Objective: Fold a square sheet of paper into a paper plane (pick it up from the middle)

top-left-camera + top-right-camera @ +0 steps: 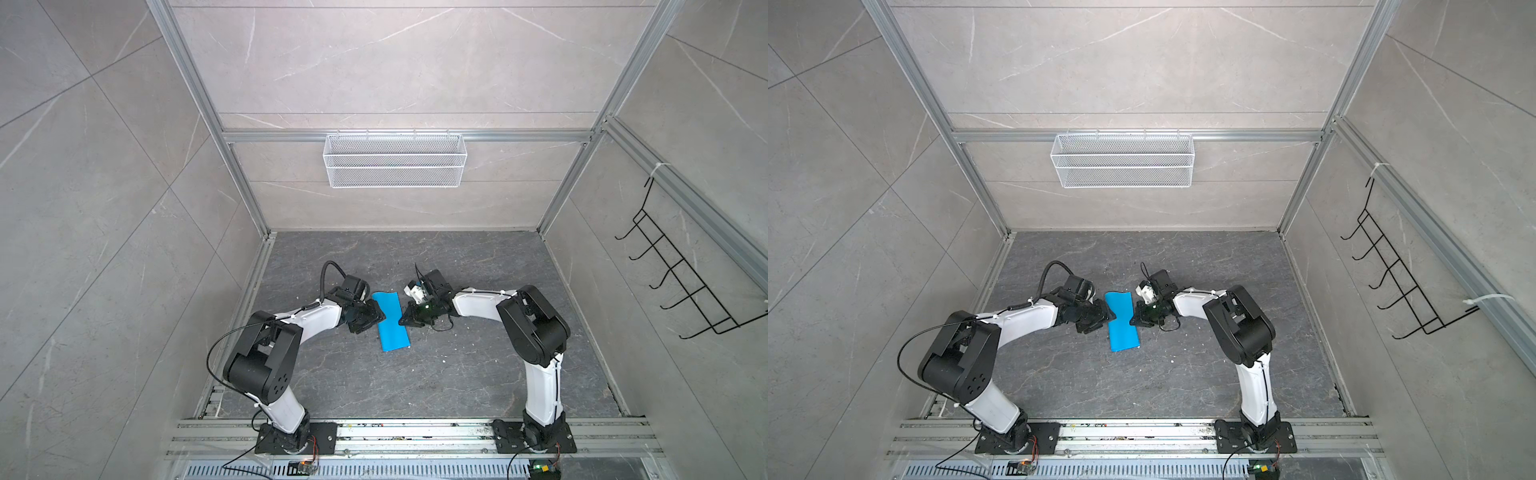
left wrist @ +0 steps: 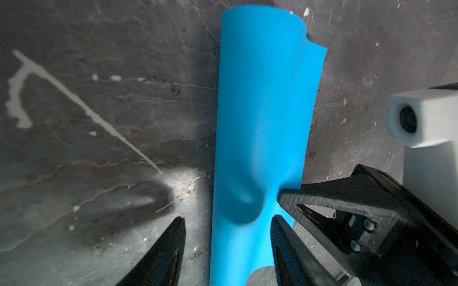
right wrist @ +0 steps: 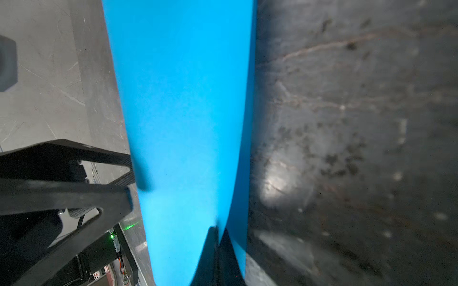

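Note:
The square sheet of paper [image 1: 390, 322] [image 1: 1121, 322] is bright blue and lies doubled over into a loose, rounded strip on the dark table, between the two arms. My right gripper [image 1: 402, 321] [image 1: 1133, 321] [image 3: 219, 230] is shut on the sheet's long free edges, and the blue paper [image 3: 186, 111] runs away from its tips. My left gripper [image 1: 379, 316] [image 1: 1109, 318] [image 2: 228, 219] is open at the opposite, rounded side. One finger is over the table and one over the paper [image 2: 262, 123], which has a dent just ahead of them. No paper plane is in view.
A white wire basket [image 1: 395, 160] hangs on the back wall. A black hook rack [image 1: 681, 282] is on the right wall. Aluminium rails [image 1: 415, 432] with the arm bases run along the front edge. White specks dot the table [image 1: 457, 361].

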Controlling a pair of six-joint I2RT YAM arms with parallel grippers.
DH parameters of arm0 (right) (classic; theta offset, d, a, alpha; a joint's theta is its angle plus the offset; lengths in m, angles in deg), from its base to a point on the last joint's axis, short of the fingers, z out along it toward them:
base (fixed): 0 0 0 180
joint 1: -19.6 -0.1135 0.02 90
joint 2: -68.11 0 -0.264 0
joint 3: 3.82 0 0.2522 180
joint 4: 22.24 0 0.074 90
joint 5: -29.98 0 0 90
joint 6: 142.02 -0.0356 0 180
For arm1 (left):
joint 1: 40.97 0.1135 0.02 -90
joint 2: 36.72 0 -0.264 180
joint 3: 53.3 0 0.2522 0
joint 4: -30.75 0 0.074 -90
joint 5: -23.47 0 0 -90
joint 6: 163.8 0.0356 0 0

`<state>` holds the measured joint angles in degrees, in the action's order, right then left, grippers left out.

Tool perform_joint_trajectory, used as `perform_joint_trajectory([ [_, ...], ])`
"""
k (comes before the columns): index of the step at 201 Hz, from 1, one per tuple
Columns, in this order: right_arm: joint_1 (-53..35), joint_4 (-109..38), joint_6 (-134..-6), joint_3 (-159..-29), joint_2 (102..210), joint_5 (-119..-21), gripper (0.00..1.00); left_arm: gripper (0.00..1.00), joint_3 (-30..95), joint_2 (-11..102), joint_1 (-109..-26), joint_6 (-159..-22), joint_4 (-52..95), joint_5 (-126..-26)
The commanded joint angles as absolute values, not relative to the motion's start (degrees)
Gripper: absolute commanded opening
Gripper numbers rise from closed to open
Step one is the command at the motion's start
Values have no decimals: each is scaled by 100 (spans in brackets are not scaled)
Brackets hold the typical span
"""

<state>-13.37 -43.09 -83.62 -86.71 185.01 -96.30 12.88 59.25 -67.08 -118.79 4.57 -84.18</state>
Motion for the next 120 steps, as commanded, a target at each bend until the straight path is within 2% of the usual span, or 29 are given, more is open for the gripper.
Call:
perform_joint_trajectory([
  [1,-1345,-4511,-8204,-8824,18676,-9725,1,55,1526,6049,-6693,-11686,446,-8616],
  [120,-1340,-4646,-8141,-8969,18887,-9791,7,40,1570,6364,-6694,-11719,471,-8549],
])
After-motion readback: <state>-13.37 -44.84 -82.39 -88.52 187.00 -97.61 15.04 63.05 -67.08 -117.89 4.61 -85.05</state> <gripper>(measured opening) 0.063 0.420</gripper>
